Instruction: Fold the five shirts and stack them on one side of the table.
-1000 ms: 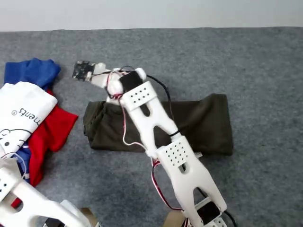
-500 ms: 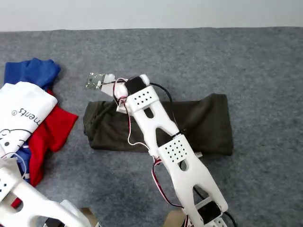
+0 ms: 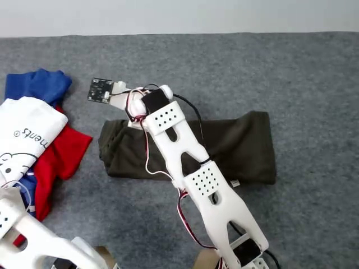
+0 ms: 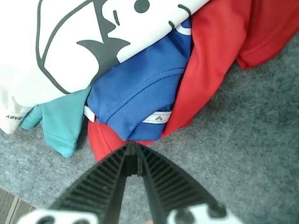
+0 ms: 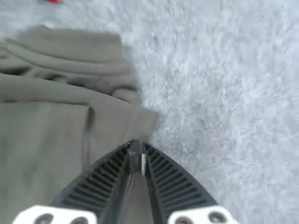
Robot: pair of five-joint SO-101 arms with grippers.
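A dark olive shirt [image 3: 224, 148] lies folded into a long band across the middle of the grey table. My right arm [image 3: 185, 151] stretches over it to its far left corner. The right gripper [image 5: 138, 151] is shut just above that corner's edge, where the olive shirt [image 5: 51, 140] meets the carpet. At the left lies a loose pile: a white printed shirt [image 3: 25, 131] on top of a blue shirt [image 3: 36, 84] and a red shirt [image 3: 59, 154]. My left gripper [image 4: 132, 150] is shut and hovers by the red shirt's [image 4: 219, 60] edge, close to the blue shirt [image 4: 140, 98] and a teal shirt [image 4: 58, 123].
The table is covered in grey carpet [image 3: 291, 73], with free room behind and to the right of the olive shirt. The left arm's white base [image 3: 28, 238] sits at the front left corner. A pale wall runs along the table's far edge.
The right arm's wrist swung a little to the right over the olive shirt's corner, then back to the left. The shirts and the left arm have not moved.
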